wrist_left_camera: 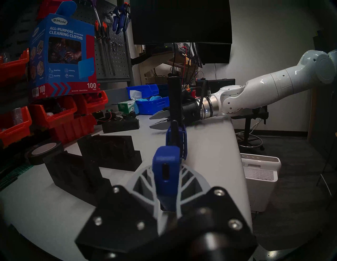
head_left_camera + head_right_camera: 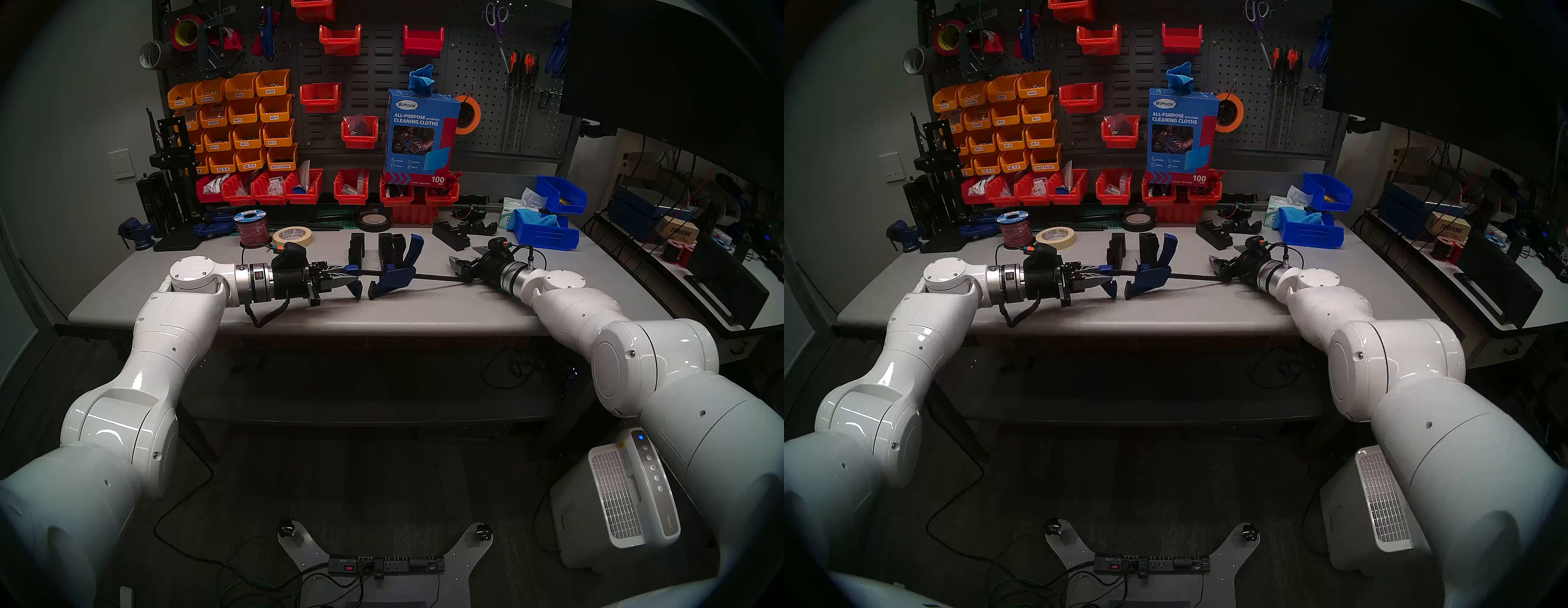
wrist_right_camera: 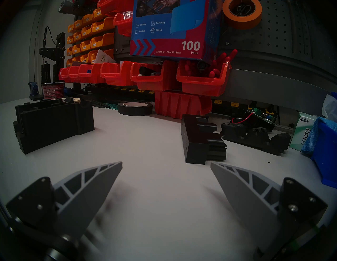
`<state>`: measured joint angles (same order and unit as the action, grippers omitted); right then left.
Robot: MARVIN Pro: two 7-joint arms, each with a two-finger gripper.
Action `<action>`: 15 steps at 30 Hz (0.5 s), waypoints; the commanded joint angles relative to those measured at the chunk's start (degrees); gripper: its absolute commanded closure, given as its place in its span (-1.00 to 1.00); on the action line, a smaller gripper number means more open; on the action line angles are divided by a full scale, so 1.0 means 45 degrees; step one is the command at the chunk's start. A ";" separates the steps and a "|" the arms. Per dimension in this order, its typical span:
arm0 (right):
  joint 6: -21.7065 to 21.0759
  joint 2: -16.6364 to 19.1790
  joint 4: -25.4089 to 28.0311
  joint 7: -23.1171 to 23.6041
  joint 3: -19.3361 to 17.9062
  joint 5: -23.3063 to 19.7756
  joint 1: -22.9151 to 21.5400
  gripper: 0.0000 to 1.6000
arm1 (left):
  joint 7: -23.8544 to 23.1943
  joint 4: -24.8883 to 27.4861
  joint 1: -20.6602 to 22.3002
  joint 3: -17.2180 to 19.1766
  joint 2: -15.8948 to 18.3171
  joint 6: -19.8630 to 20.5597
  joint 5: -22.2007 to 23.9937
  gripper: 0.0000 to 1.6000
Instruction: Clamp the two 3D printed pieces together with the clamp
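Blue plastic, the clamp (image 2: 392,271) is held above the grey table (image 2: 297,318), its thin black bar running toward 3 o'clock. Ribbed grey fingers of the left gripper (image 2: 345,281) pinch the clamp's blue end jaw. Two black ribbed blocks (image 2: 373,250) stand upright, apart, just behind the clamp at 12 o'clock. Right gripper (image 3: 166,164) is spread wide over bare table, holding nothing, near the bar's far end.
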<state>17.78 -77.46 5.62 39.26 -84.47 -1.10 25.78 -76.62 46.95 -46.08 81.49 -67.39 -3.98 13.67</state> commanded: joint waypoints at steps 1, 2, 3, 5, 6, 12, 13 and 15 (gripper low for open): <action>-0.0009 -0.0004 0.0024 0.0015 0.0032 0.0031 0.0003 -1.00 | 0.0166 0.0482 0.0138 0.0283 -0.0021 0.0060 0.0221 1.00; -0.0009 -0.0004 0.0024 0.0015 0.0032 0.0031 0.0003 -1.00 | 0.0172 0.0495 0.0130 0.0289 -0.0022 0.0069 0.0216 1.00; -0.0009 -0.0004 0.0024 0.0014 0.0032 0.0031 0.0003 -1.00 | 0.0179 0.0511 0.0121 0.0296 -0.0023 0.0080 0.0210 1.00; -0.0009 -0.0004 0.0024 0.0014 0.0032 0.0031 0.0003 -1.00 | 0.0189 0.0533 0.0108 0.0306 -0.0025 0.0093 0.0202 1.00; -0.0009 -0.0004 0.0024 0.0014 0.0032 0.0031 0.0003 -1.00 | 0.0195 0.0545 0.0101 0.0312 -0.0025 0.0101 0.0198 1.00; -0.0009 -0.0004 0.0024 0.0014 0.0033 0.0030 0.0003 -1.00 | 0.0214 0.0588 0.0075 0.0335 -0.0030 0.0131 0.0178 1.00; -0.0009 -0.0004 0.0024 0.0014 0.0033 0.0030 0.0003 -1.00 | 0.0215 0.0593 0.0072 0.0339 -0.0031 0.0134 0.0175 1.00; -0.0009 -0.0004 0.0024 0.0014 0.0033 0.0030 0.0003 -1.00 | 0.0218 0.0600 0.0068 0.0344 -0.0033 0.0139 0.0171 1.00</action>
<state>17.78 -77.46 5.62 39.24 -84.47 -1.11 25.78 -75.79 48.40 -47.18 82.13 -67.47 -2.97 13.67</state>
